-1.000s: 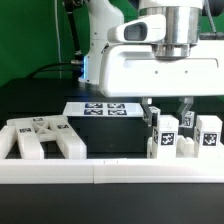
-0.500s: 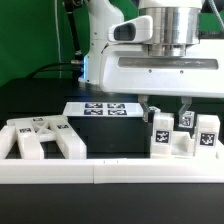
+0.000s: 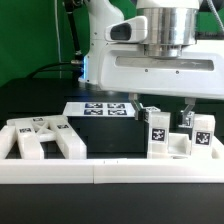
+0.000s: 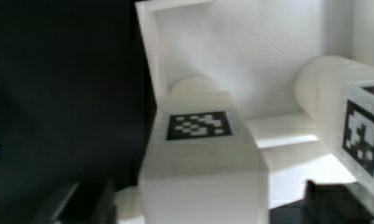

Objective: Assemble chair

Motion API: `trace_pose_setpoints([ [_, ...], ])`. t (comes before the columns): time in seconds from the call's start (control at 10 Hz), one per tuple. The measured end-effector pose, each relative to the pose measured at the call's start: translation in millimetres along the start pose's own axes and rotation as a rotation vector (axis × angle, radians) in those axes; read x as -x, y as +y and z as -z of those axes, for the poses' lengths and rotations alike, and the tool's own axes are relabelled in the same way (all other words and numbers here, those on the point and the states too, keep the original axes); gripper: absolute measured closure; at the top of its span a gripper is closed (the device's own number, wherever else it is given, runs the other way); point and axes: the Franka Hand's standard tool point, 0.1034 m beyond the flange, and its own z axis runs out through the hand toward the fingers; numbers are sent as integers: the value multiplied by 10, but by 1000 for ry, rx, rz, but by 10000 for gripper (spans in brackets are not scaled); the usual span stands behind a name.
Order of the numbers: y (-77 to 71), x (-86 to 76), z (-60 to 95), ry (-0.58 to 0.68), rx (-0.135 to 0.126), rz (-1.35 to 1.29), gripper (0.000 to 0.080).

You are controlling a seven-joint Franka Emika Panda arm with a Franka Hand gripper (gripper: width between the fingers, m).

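Note:
The chair is in loose white parts. A square post (image 3: 158, 128) with a black-and-white tag stands upright at the exterior view's right, beside a second tagged post (image 3: 203, 132); both rest against a white part. My gripper (image 3: 165, 112) hangs right over the first post, fingers to either side of its top. In the wrist view the tagged post (image 4: 202, 125) fills the space between my dark fingertips (image 4: 86, 200), with my gripper (image 4: 210, 205) open around it. A gap shows on one side. Another tagged part (image 4: 365, 125) stands close by.
More white tagged chair parts (image 3: 40, 135) lie grouped at the exterior view's left. The marker board (image 3: 100, 108) lies flat behind them. A long plain white rail (image 3: 110, 175) runs along the front. The arm's white body (image 3: 150, 70) looms above.
My gripper has opened wider and shifted slightly to the exterior view's left, so its fingers now flank the post's top. The tagged posts at the right have also shifted slightly left.

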Motion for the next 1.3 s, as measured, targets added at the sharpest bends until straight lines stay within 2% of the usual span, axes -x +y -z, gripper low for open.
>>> trace_pose_setpoints([
  [0.1, -16, 2, 68, 8, -7, 6, 176],
  [0.2, -14, 42, 103, 13, -10, 10, 157],
  [0.4, -49, 151, 152, 61, -25, 28, 151],
  [0.6, -47, 314, 121, 87, -29, 56, 150],
  [1.0, -47, 311, 116, 92, -30, 59, 150],
  [1.3, -19, 478, -30, 143, -35, 97, 150],
])
